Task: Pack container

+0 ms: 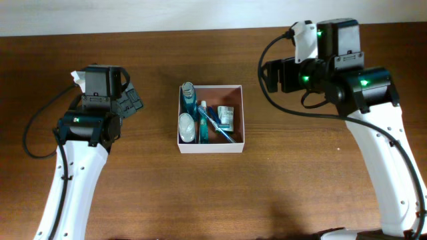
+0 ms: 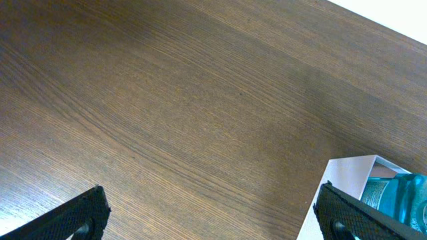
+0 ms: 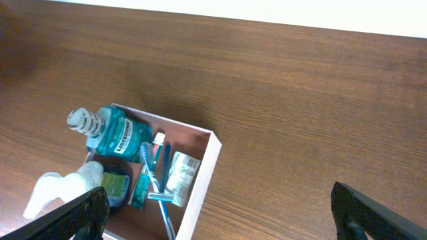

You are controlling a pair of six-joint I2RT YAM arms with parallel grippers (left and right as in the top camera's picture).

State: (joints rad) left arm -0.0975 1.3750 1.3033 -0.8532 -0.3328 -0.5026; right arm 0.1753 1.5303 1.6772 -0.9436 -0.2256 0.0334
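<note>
Two arms sit at either side of a brown wooden desk (image 1: pixel 153 193), and the container (image 1: pixel 211 148) stands upright on it between them, about the middle of the desk in the overhead view. Neither arm touches it.

The left fingers (image 2: pixel 80 217) are spread wide with only bare desk between them; the left wrist view catches a white corner of the container (image 2: pixel 347 177) at the lower right, just beside one finger. From overhead, the left fingers (image 1: pixel 133 101) lie to the left of the container, apart from it.

The right fingers (image 3: pixel 73 217) are also spread wide and grip nothing. From overhead, the right fingers (image 1: pixel 272 75) sit up and to the right of the container, clear of its rim. The right wrist view looks down on the container (image 3: pixel 203 180) at the lower left.

Inside, against the reddish-brown lining, a teal bottle (image 3: pixel 120 137) stands upright in one corner, its grey cap poking above the rim. A white bottle (image 3: pixel 63 187) stands next to it. A blue razor (image 3: pixel 159 183) crosses the middle, and a small printed packet (image 3: pixel 181 172) rests by the wall nearest the right arm. Overhead, the teal bottle (image 1: pixel 189 100) and white bottle (image 1: pixel 187 127) fill the container's left side.
</note>
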